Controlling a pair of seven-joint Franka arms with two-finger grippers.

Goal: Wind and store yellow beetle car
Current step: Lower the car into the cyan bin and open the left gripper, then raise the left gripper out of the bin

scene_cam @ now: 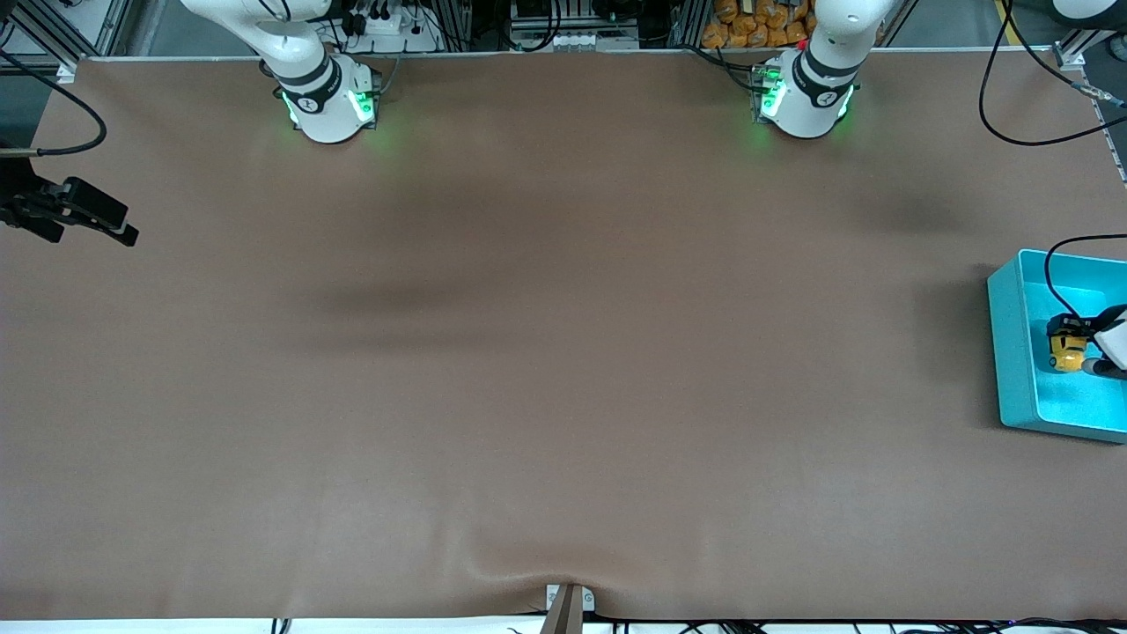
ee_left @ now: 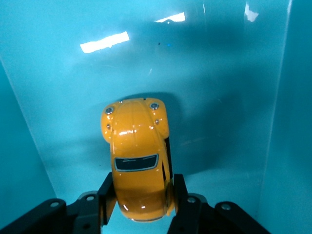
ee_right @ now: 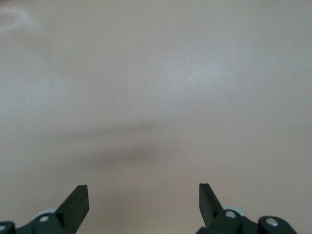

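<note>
The yellow beetle car (scene_cam: 1067,350) (ee_left: 139,161) is a tiny orange-yellow toy with a dark rear window. My left gripper (scene_cam: 1071,338) (ee_left: 141,191) is shut on its sides, one black finger against each flank. Car and gripper are inside the teal bin (scene_cam: 1011,352) (ee_left: 229,73), just over its floor, where the car's shadow falls. I cannot tell whether the wheels touch the floor. My right gripper (scene_cam: 123,227) (ee_right: 144,195) hangs open over bare table at the right arm's end, with nothing between its fingers; that arm waits.
The teal bin stands at the left arm's end of the brown table (scene_cam: 563,352), partly cut off by the view's edge. A black cable (scene_cam: 1052,273) runs from the left wrist over the bin's rim. Both arm bases (scene_cam: 330,101) (scene_cam: 806,97) stand along the table's edge farthest from the camera.
</note>
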